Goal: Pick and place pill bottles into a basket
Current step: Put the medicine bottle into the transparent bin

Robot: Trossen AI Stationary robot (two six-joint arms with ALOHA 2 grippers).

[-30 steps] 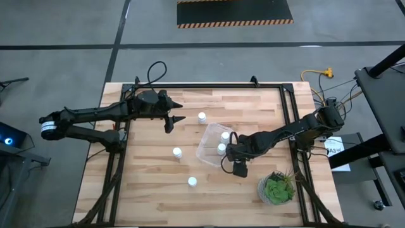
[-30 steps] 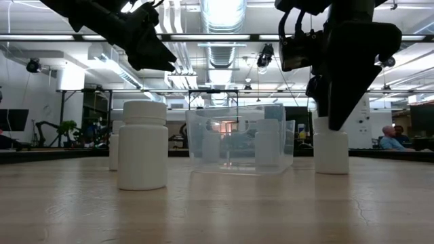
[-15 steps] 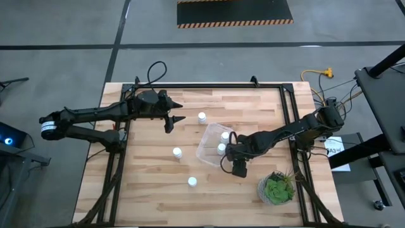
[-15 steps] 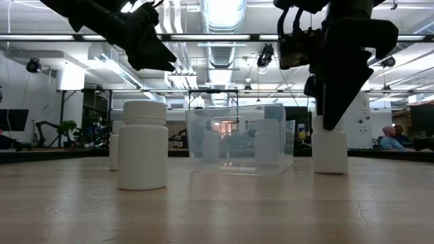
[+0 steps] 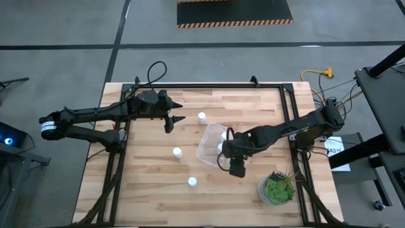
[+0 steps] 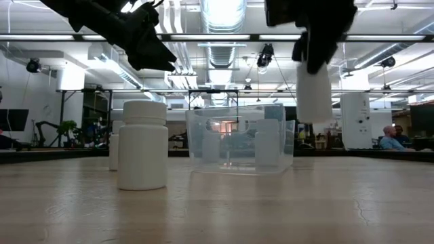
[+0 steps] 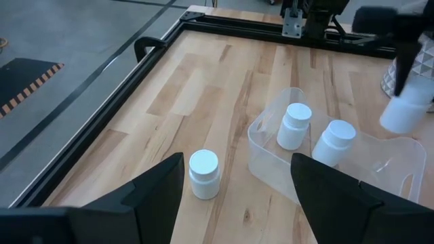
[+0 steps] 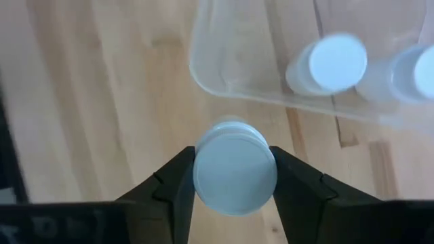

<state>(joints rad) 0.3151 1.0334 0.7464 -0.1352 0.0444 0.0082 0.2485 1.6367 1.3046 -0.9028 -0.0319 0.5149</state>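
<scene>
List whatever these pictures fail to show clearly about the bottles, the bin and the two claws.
- Held pill bottle: covered by the right claw in the high view.
- Bottles in the basket: that arm hides them from above; the left wrist view shows two.
- Bottle labels: none visible in any view.
- Basket's far end: cut off by the right wrist view's edge.
- Left claw: base cropped at the bottom of its wrist view.
</scene>
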